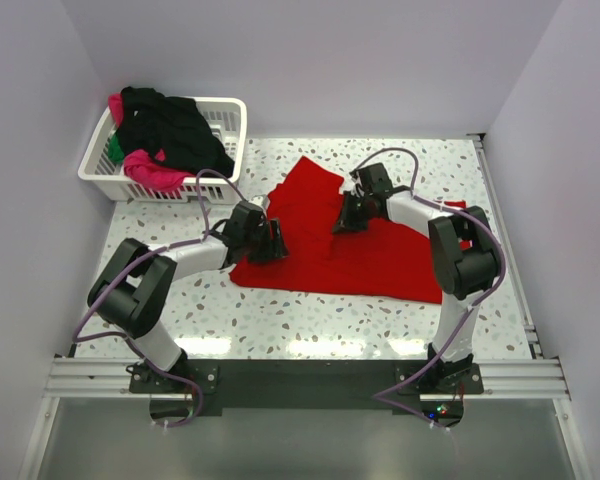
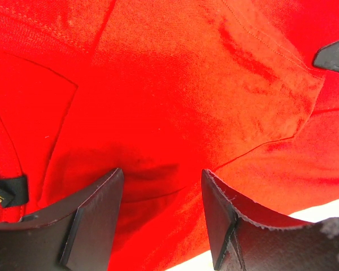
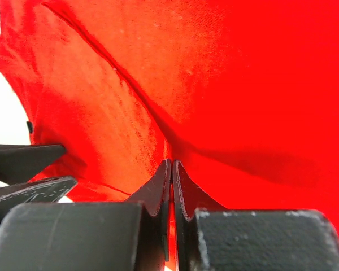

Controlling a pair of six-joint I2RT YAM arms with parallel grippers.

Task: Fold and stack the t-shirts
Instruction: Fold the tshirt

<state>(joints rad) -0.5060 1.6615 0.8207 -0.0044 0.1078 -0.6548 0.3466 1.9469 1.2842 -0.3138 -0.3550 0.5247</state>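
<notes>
— Where's the red t-shirt (image 1: 325,262)?
— Spread across the worktop (image 1: 310,320). My right hand (image 3: 170,165) is closed, pinching cloth near its middle to raise a fold; my left hand (image 2: 163,176) hovers, jaws apart, at its left edge, ready to grab.

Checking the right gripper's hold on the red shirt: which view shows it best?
The right wrist view: the right gripper is shut, pinching a ridge of the red t-shirt. The top view shows it small, jaws hidden; the left wrist view, only a dark tip at its edge.
</notes>
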